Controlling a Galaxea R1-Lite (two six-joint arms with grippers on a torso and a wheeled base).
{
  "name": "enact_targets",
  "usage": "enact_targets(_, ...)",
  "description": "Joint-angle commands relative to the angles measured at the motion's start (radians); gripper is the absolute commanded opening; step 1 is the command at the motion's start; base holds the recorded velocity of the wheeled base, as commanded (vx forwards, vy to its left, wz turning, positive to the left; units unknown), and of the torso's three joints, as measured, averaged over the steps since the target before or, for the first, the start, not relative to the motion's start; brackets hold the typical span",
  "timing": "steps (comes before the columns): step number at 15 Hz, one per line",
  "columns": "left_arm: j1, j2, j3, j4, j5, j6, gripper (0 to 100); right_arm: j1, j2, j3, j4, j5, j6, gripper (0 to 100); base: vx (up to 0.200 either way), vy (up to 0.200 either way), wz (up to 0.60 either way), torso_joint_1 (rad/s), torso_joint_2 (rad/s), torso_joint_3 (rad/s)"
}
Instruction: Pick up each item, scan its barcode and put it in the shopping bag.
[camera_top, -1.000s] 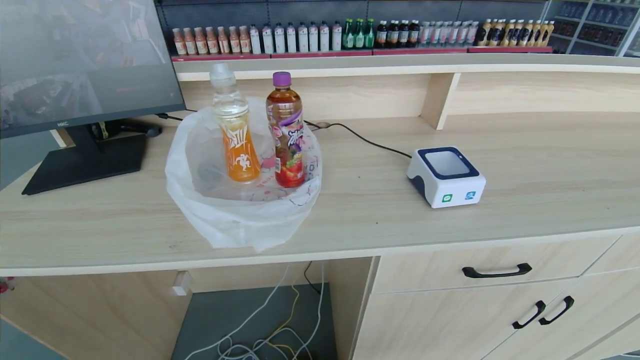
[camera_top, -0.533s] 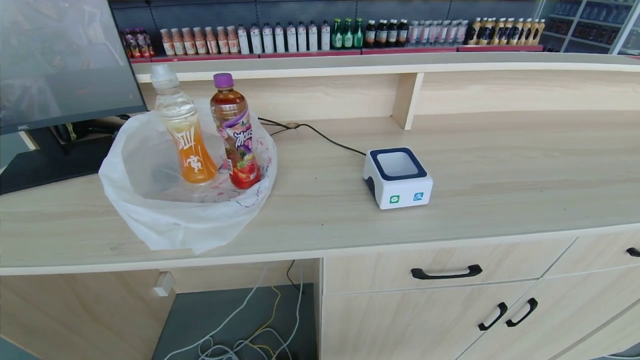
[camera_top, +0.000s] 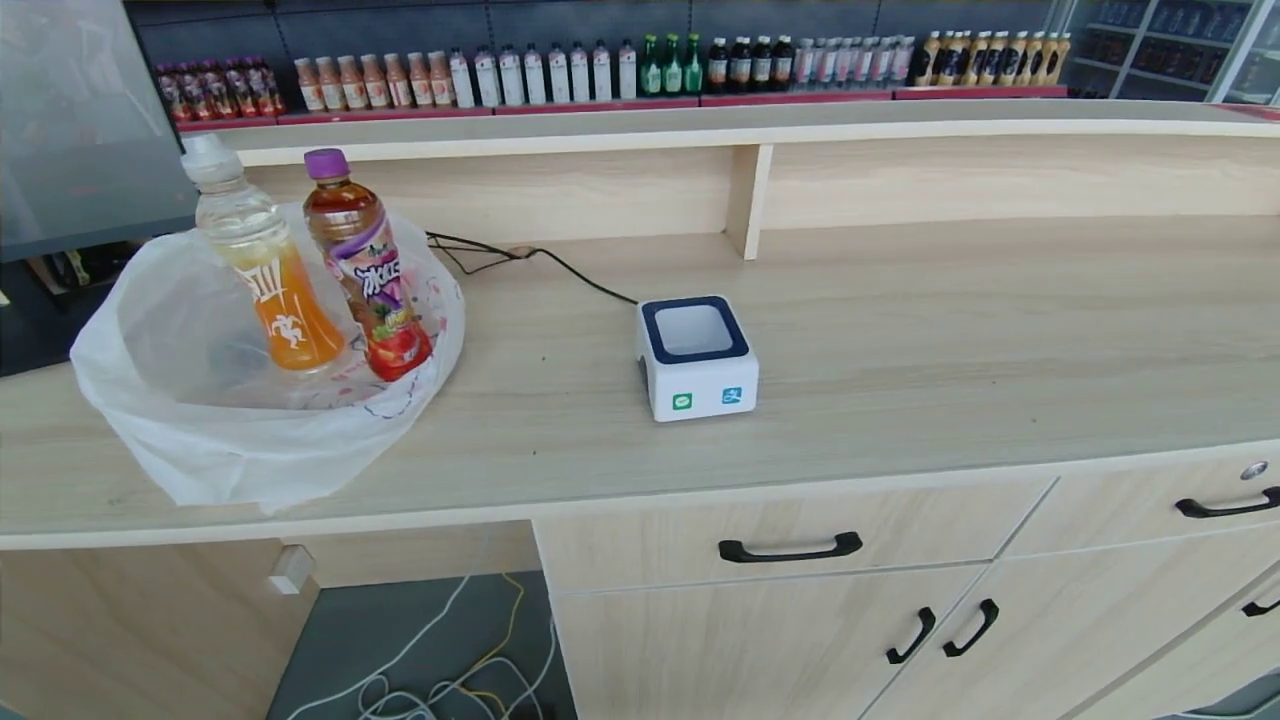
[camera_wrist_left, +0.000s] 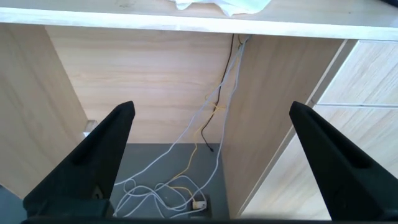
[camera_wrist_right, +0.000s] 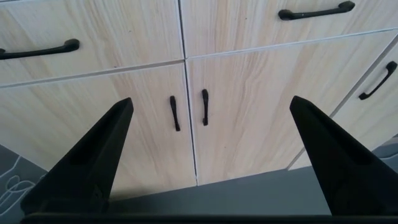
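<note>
Trailing cable between shopping bag and scanner

I get the monitor cropped by the top and left edges of the head view, and part of its stand sits behind the shopping bag. The shelf bottles along the back are too small for me to tell their labels. I cannot make out where the black cable ends at the back of the counter. The floor wires run off the bottom edge. In the right wrist view, a drawer handle is cut by one side edge and a door handle by the other.
</note>
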Motion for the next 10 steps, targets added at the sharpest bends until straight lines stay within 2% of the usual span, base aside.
enact_targets(1,0.0,0.0,0.0,0.001,0.002,0.0,100,-0.001,0.003,0.0,-0.001,0.001,0.001,100,0.0,0.0,0.0,0.0,0.0,0.0)
enact_targets(10,0.0,0.0,0.0,0.001,0.0,0.005,100,-0.001,0.003,0.0,-0.001,0.001,-0.007,100,0.0,0.0,0.0,0.0,0.0,0.0)
